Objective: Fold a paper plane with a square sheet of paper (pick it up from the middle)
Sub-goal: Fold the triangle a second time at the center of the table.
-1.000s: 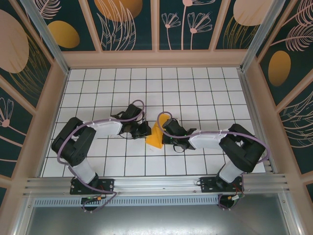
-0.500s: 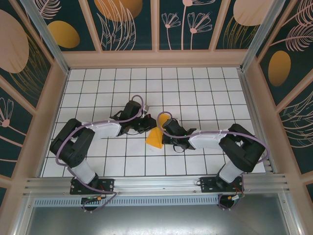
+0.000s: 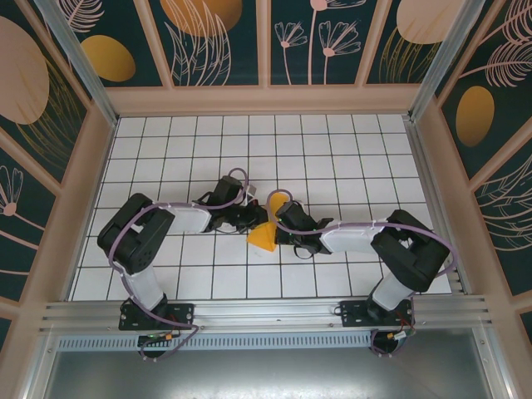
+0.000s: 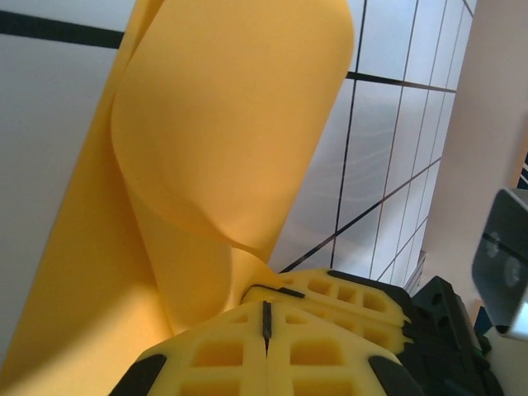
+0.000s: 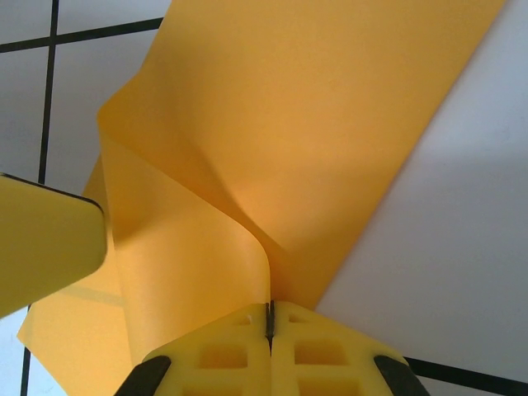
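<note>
- left claw (image 3: pixel 248 218), just left of the table (image 3: pixel 166 150) centre: pads squeezed together, nipping a curled edge of the square sheet of paper (image 3: pixel 264 236).
- the sheet sits mid-table between both claws, partly folded. One flap rolls over in a loose curve, not creased flat yet.
- right claw (image 3: pixel 283 226): also clamped onto the paper, gripping a bent ridge from the other side, very close to the left one.
- my take: this is mid-fold. I'd use one claw as the anchor and move only the other, slowly. Line the edges up before flattening, then press the crease against the table. Don't pull the claws apart, since thin paper probably rips or slips.
</note>
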`<state>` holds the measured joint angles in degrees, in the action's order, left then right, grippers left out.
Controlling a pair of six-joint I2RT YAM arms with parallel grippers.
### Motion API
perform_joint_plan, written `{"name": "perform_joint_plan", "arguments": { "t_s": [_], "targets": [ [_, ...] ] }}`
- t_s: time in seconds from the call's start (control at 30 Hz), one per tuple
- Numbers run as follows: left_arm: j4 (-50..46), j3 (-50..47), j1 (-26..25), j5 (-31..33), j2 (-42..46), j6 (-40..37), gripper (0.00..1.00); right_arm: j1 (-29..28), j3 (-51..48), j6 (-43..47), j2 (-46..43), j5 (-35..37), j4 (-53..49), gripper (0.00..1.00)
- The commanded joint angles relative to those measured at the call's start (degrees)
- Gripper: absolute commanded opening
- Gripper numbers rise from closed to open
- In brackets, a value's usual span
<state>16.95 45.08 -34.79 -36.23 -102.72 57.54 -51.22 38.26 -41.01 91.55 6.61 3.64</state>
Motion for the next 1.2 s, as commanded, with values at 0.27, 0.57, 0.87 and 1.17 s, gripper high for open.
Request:
{"name": "perform_joint_plan", "arguments": {
  "t_s": [0.27, 0.57, 0.87, 1.17],
  "targets": [
    [-1.68, 0.7, -0.06, 1.26, -3.86, -2.05, 0.0, -0.49, 0.41, -0.62, 1.86, 0.78, -2.71, 0.0],
    [-4.97, 0.8, -0.09, 3.35, -4.69, -3.55, 0.0, -0.46, 0.67, -0.82, 1.66, 0.91, -2.91, 0.0],
    [-6.08, 0.55, -0.1, 4.07, -5.12, -4.53, 0.0, -0.37, 2.83, -2.35, -4.63, 0.86, -5.03, 0.06],
    [-6.04, 0.62, -0.03, 3.93, -5.58, -4.74, 0.0, -0.37, -3.76, -8.41, -14.88, -6.27, 3.69, 0.21]
  ]
}}
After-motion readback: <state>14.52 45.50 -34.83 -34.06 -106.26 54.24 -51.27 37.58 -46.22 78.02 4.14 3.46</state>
